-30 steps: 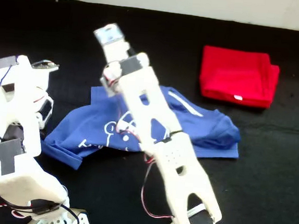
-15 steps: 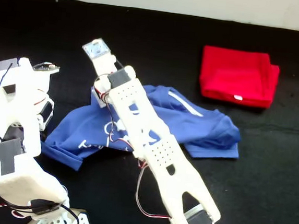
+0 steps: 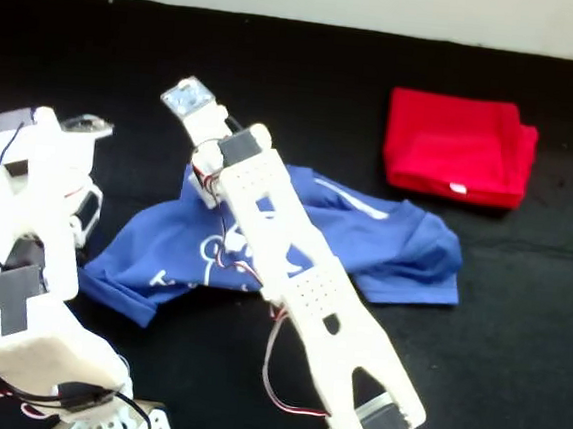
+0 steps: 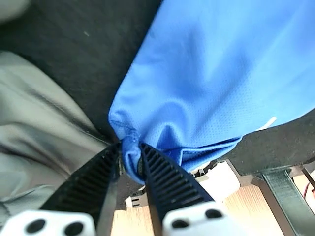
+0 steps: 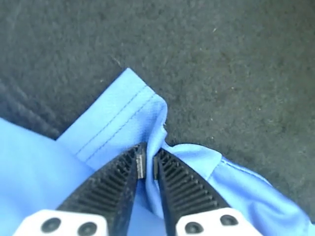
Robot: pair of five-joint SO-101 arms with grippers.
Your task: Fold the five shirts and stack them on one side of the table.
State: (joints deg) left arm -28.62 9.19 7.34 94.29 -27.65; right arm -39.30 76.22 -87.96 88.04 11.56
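— Fingers of the left gripper (image 4: 131,158) clamp the blue shirt (image 4: 221,73); the right gripper (image 5: 147,166) pinches its hem, fingers tight together!
— One blue shirt on the desk (image 3: 517,335), one folded red shirt (image 3: 458,147) apart.

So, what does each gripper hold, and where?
Both hold the blue shirt: the left gripper at a bunched corner, the right gripper by its stitched hem.

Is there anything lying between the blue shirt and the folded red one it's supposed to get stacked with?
Nothing visible. Just bare black table separates the crumpled blue fabric shirt from the folded red fabric shirt. The left claw and right claw are each shut on the blue one's edge.
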